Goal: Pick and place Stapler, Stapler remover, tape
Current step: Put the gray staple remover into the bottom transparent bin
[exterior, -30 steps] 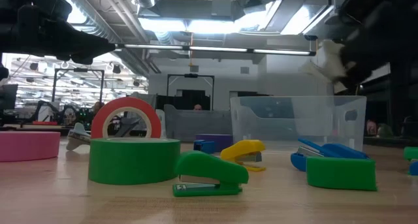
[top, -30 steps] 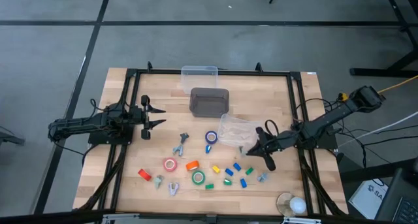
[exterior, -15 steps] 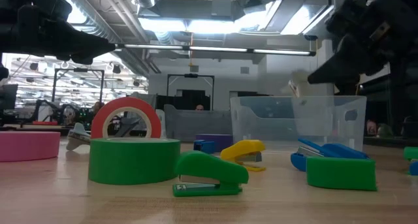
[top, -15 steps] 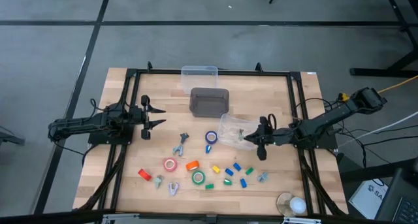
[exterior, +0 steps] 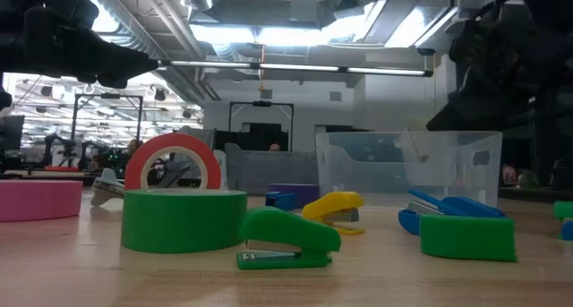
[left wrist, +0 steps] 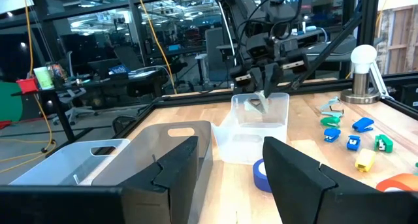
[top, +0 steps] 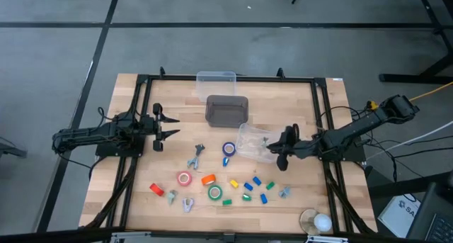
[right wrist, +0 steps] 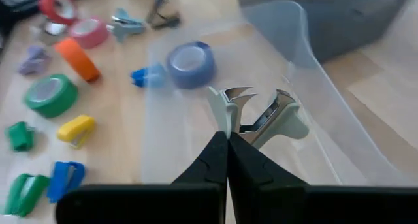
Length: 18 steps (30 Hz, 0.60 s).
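My right gripper [top: 273,149] is shut on a pale stapler remover [right wrist: 251,113] with metal claws, over the clear bin [top: 252,139] at mid table. In the left wrist view the remover [left wrist: 260,104] hangs just inside the bin's mouth. A blue tape roll [top: 229,149] lies beside the bin. Pink [top: 185,178] and green [top: 214,193] rolls lie flat near the front, and an orange one stands on edge. Small coloured staplers [top: 248,186] and grey removers [top: 197,156] lie on the wood. My left gripper [top: 170,126] hovers open at the table's left. My right gripper pinches one pale plastic wing of the stapler remover [right wrist: 218,110] between its two fingertips. The fingers slant downward from the table's right side. The remover juts out beyond the fingertips, claws pointing away, lifted clear and hanging within the clear bin's open top.
A dark grey bin [top: 226,110] and another clear bin [top: 216,78] stand behind the first, toward the far edge. A round-based white ball object [top: 320,222] stands at the near right corner. Black frame rails [top: 134,165] run along both sides of the table.
My right gripper has swung from the open wood near the small staplers toward the far edge, over the clear bin, tipping its fingers downward and rolling. The stapler remover has gone with it, sinking from above the bin's rim to inside its mouth.
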{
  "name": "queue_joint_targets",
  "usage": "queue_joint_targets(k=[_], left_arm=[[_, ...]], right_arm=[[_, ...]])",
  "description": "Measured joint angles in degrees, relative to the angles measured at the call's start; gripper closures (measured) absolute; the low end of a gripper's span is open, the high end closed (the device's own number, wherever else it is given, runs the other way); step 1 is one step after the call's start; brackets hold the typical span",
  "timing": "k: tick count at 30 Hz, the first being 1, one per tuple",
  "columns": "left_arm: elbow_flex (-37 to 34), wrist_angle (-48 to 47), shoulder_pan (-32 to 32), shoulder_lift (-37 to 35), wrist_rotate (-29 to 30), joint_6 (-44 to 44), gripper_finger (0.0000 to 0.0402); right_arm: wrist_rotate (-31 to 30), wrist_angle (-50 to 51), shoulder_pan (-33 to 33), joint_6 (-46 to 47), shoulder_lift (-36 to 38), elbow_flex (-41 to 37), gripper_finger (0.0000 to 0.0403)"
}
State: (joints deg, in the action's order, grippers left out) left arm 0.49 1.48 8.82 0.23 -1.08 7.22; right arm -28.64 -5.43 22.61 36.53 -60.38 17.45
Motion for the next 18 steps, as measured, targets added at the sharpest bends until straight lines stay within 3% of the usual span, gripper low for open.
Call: queue_joint_targets(k=[5, 13, 18], left_arm=[[-0.01, 0.0, 0.01, 0.01, 0.0, 0.0, 0.0233], [0.0, 0.0, 0.01, 0.01, 0.0, 0.0, 0.0233], [-0.01, 0.0, 0.02, 0.01, 0.0, 0.0, 0.0233]], right_arm=[[-0.79, 6.56, 0.0, 4.64, 0.0, 1.08, 0.0399], [-0.29, 29.83, 0.0, 8.12, 0.0, 10.92, 0.0398], [0.15, 33.63, 0.0, 8.08, 0.0, 12.83, 0.0389]])
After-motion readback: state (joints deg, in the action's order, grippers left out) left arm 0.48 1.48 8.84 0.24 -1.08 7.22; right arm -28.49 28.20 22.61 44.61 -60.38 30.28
